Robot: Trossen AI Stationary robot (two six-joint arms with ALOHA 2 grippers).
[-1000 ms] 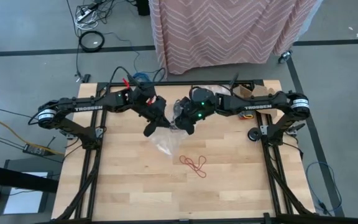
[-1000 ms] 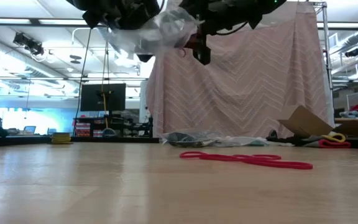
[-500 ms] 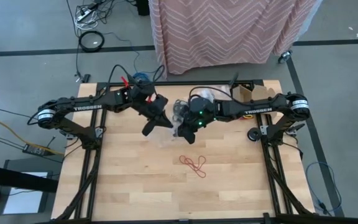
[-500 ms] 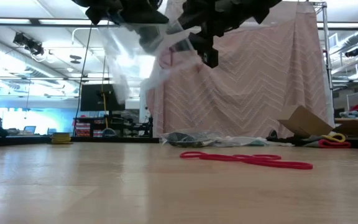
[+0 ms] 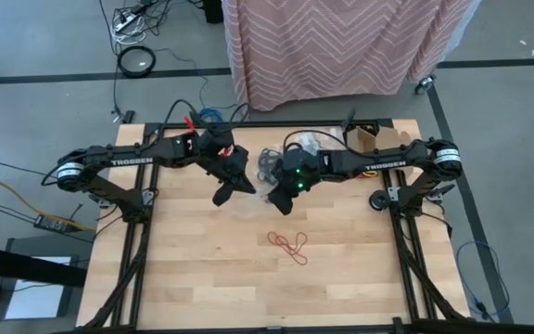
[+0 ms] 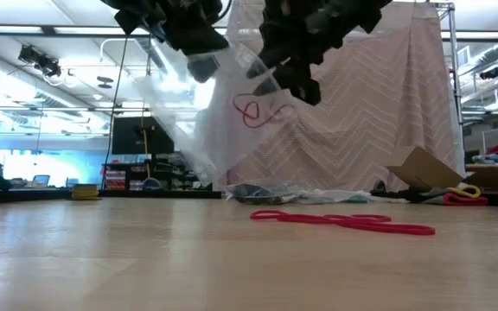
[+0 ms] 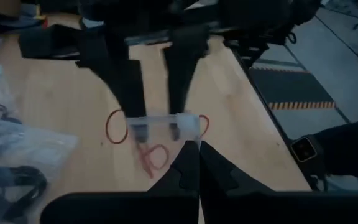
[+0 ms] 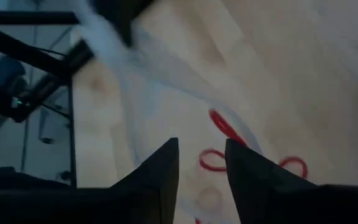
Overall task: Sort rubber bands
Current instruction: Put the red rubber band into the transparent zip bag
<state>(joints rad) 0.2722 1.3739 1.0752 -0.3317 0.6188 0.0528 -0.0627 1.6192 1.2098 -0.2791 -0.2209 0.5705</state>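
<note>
Rubber bands (image 6: pixel 262 112), red ones, hanging inside a clear bag (image 6: pixel 201 121) held up in the air between both arms; more red bands (image 5: pixel 288 245) lying loose on the wooden surface (image 5: pixel 202 269) below and a little toward the right.

Going left to right: left pincer (image 5: pixel 222 195) pressed together, pinching one edge of the bag well above the surface. Bag sagging from that pinch, mouth side stretched toward the other arm. Right pincer (image 5: pixel 279 200) meeting the bag from the opposite side, fingers (image 8: pixel 157 171) part-way spread with film between them; whether actually gripping the film or only resting against it, cannot tell. Farther right, a cardboard box (image 5: pixel 378 139) and a heap of other bags (image 6: pixel 284 193) sitting at the back edge.

Risking, from here: film slipping out of either pinch and dropping the bagged bands back onto the loose pile, undoing the sorting; or the bag tipping mouth-down as the arms pull apart, spilling the loops.
</note>
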